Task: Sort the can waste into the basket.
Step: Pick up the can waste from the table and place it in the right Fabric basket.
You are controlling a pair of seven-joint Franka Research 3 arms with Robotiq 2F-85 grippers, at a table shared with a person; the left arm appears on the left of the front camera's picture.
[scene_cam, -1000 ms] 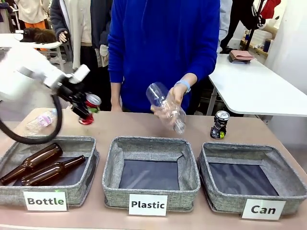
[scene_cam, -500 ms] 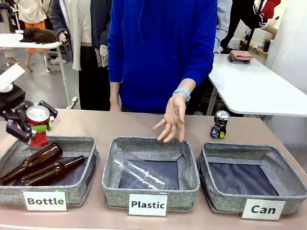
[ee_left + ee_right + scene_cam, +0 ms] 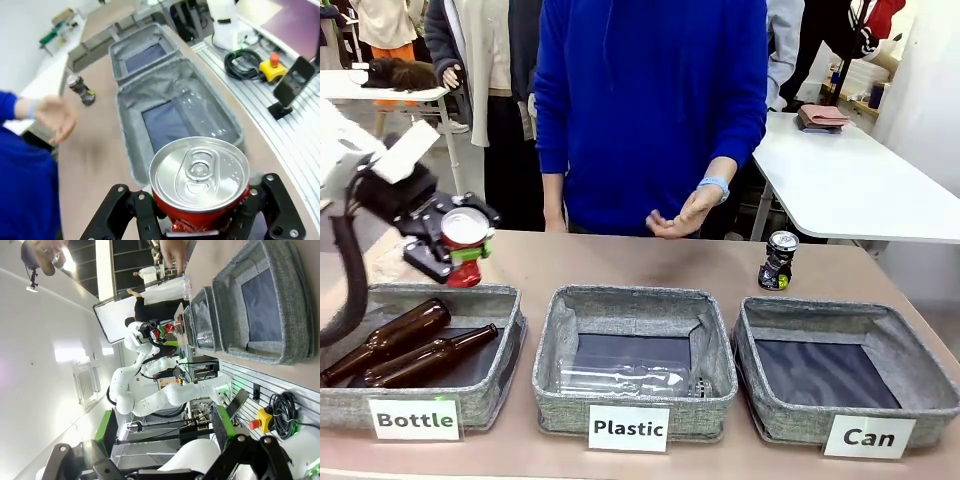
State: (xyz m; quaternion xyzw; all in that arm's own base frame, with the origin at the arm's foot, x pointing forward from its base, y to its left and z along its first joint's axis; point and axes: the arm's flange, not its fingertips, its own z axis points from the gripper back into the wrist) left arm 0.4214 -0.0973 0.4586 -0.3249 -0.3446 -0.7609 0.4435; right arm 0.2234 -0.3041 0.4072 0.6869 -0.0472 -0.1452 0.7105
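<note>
My left gripper (image 3: 462,252) is shut on a red can (image 3: 465,240) with a silver top, held in the air above the far edge of the "Bottle" basket. The left wrist view shows that can (image 3: 199,175) upright between the fingers (image 3: 142,207). A black can (image 3: 779,261) with yellow-green marks stands on the table behind the grey "Can" basket (image 3: 782,420), which has nothing in it. From the left wrist the black can (image 3: 81,89) sits beside the far basket (image 3: 120,47). My right gripper (image 3: 165,440) is open and holds nothing, well off to the side of the baskets.
The "Plastic" basket (image 3: 552,405) in the middle holds a clear bottle (image 3: 625,378). The "Bottle" basket (image 3: 340,405) on the left holds two brown bottles (image 3: 390,340). A person in blue stands at the far side, one hand (image 3: 682,216) raised over the table.
My left arm swung right and up with the red can, from the left edge to above the "Bottle" basket. The person's hand drew back from the "Plastic" basket. The clear bottle settled there.
</note>
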